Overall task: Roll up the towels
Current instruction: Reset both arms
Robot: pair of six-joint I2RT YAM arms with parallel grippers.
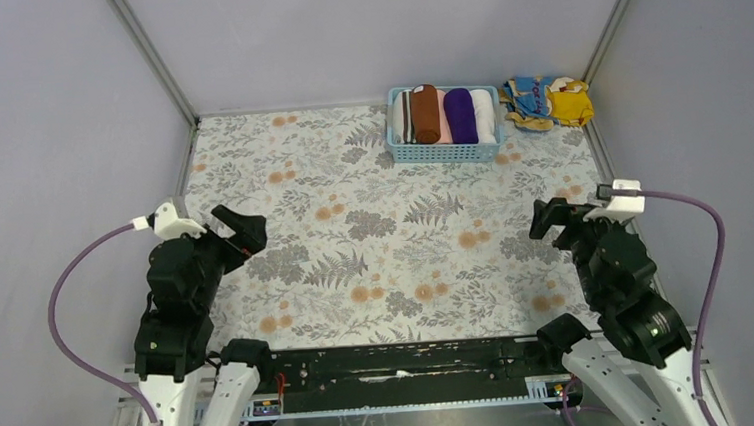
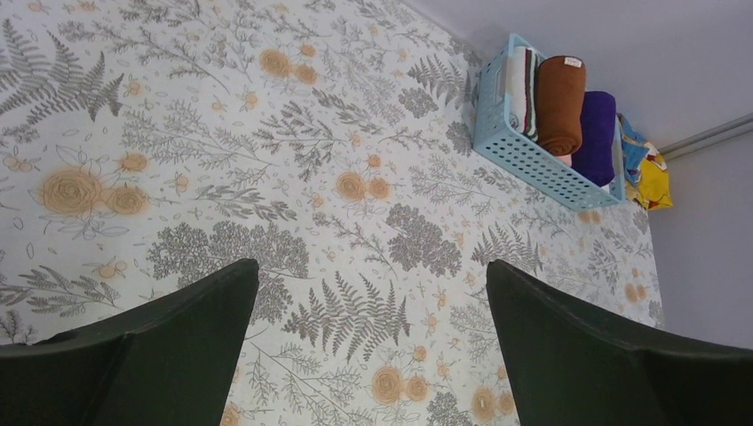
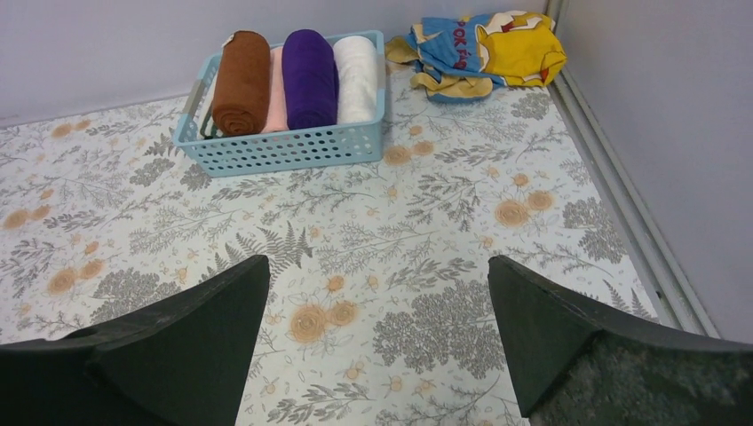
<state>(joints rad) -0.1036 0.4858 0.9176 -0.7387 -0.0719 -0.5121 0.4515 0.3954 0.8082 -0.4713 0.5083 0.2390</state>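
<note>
1. the left arm (image 1: 173, 287): blocky matte-black housings on top, with white lower links (image 1: 167, 418) at its base.
2. the right arm (image 1: 623, 276): the same build, black joints above white lower segments (image 1: 605, 377).
3. a purple cable (image 1: 56, 306) loops from a white wrist fitting (image 1: 173, 223) on the left arm.
4. a second purple cable (image 1: 721, 239) runs from the white fitting (image 1: 620, 196) on the right wrist.
5. the left claw (image 2: 373, 266): two dark, wedge-shaped fingers (image 2: 178, 346) with plain matte faces.
6. the right claw (image 3: 377, 262): matching dark wedge fingers (image 3: 178, 346), one with a rough, speckled patch low on its surface.
</note>
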